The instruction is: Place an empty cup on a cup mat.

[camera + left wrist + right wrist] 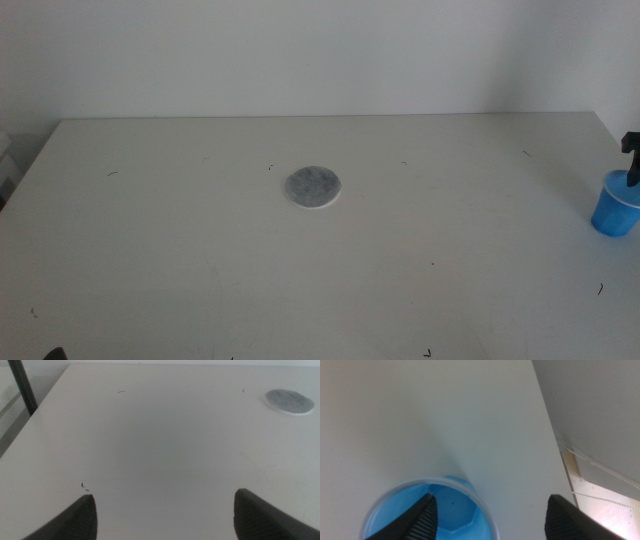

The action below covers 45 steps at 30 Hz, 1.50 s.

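Cup [614, 208] stands upright near the right edge of the table [200, 230], roughly midway between the far and near edges. It is bright blue with a pale thin rim, and the right wrist view looks straight down into it: the inside [451, 510] is empty.

The right gripper [492, 520] is at the cup, coming in from the right edge. Its 2 jaws are spread apart, straddling the wall of the cup on one side: 1 jaw reaches down inside the cup, and the other sits outside, beside the wall. Whether either jaw touches the wall cannot be told. In the middle view only a dark tip of this gripper [632, 160] shows, at the cup's rim on its right side.

The mat [314, 187] lies flat near the middle of the table, slightly toward the far edge. It is a round disc with a mottled grey top and a white edge. It is well apart from the cup, to the cup's left, with bare white surface between the 2.

The left gripper [165, 510] waits low over the near left part of the table, jaws wide apart with nothing between them. The mat [289, 401] shows well ahead of it. A few small dark specks [112, 173] dot the surface.
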Available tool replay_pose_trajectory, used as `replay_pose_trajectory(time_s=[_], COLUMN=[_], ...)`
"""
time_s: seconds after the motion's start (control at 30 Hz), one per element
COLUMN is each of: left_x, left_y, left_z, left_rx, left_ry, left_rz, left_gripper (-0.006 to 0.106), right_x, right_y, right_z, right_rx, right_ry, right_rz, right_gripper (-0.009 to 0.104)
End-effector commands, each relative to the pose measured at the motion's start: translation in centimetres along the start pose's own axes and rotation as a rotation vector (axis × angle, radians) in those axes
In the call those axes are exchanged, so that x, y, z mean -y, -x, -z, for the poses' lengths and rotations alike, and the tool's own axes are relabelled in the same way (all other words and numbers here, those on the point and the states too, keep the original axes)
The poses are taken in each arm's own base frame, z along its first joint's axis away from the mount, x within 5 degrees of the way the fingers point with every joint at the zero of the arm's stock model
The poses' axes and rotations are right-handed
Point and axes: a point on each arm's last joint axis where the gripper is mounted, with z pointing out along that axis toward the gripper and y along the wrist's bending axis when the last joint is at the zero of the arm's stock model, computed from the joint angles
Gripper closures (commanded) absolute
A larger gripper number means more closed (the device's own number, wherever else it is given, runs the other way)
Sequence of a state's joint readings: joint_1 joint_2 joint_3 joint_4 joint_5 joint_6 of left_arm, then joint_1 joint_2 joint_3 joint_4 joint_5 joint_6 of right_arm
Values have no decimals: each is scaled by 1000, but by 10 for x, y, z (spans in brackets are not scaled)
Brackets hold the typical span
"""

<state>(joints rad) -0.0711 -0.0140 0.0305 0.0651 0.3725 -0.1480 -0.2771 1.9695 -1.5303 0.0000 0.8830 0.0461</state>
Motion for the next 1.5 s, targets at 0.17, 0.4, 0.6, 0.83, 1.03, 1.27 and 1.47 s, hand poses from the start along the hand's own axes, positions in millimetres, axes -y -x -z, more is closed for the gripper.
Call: replay_pose_trajectory(time_s=[0.17, 0.4, 0.6, 0.83, 1.03, 1.27, 1.47], left_x=[1, 1, 1, 1, 1, 1, 1], left_y=[8, 8, 8, 8, 8, 8, 8], left_z=[1, 1, 1, 1, 1, 1, 1], left_rx=[76, 76, 76, 76, 76, 76, 76], left_ry=[-10, -10, -10, -10, -10, -10, -10], left_rz=[11, 11, 11, 11, 11, 11, 11], left_gripper=[-5, -5, -5, -5, -5, -5, -5], right_x=[4, 3, 4, -13, -52, -134, -209], right_y=[8, 4, 4, 5, 9, 9, 2], right_z=[11, 5, 5, 32, 76, 110, 127], right_rx=[54, 16, 12, 58, 144, 210, 238], right_ry=[-5, -2, -9, 15, 63, 184, 284], right_rz=[3, 0, 4, -2, 31, 106, 191], right_gripper=[45, 68, 96, 96, 96, 95, 94])
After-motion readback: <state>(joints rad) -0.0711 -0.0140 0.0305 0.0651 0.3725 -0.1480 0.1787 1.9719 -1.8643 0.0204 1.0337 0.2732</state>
